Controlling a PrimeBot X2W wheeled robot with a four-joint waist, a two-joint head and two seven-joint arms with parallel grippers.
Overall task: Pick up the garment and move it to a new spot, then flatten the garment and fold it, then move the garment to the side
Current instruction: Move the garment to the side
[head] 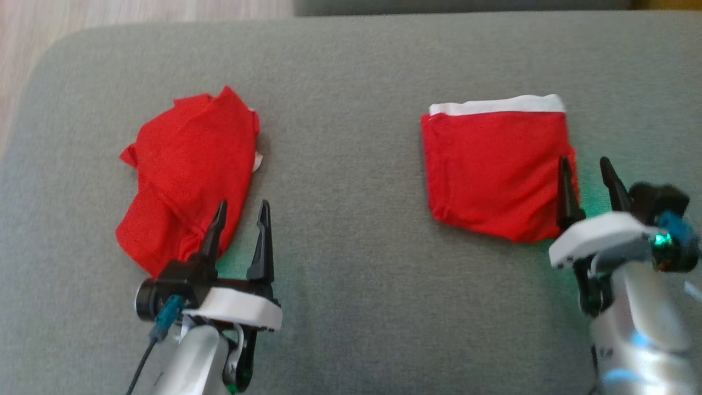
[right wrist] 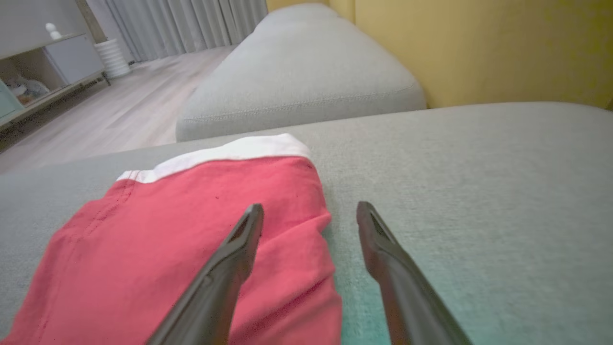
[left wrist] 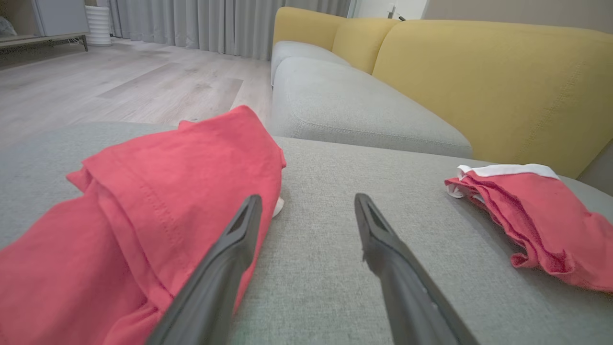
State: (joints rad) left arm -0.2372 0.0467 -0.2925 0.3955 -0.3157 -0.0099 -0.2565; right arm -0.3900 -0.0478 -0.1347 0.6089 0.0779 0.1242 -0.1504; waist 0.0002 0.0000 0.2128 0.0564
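Two red garments lie on the grey cushion (head: 351, 274). The right-hand garment (head: 496, 170) is folded into a neat rectangle with a white waistband along its far edge; it also shows as a red garment (right wrist: 191, 239) with that band. My right gripper (head: 584, 160) (right wrist: 310, 206) is open over its near right corner, one finger above the cloth and the other above bare cushion. The left-hand garment (head: 186, 170) (left wrist: 143, 201) is a rumpled heap. My left gripper (head: 243, 205) (left wrist: 307, 197) is open at its near right edge, holding nothing.
The cushion's rounded far-left corner (head: 60, 44) gives onto pale wood floor (left wrist: 119, 81). Beyond it stand a second grey seat (left wrist: 345, 105) and a yellow sofa back (left wrist: 479, 81). Bare cushion lies between the two garments.
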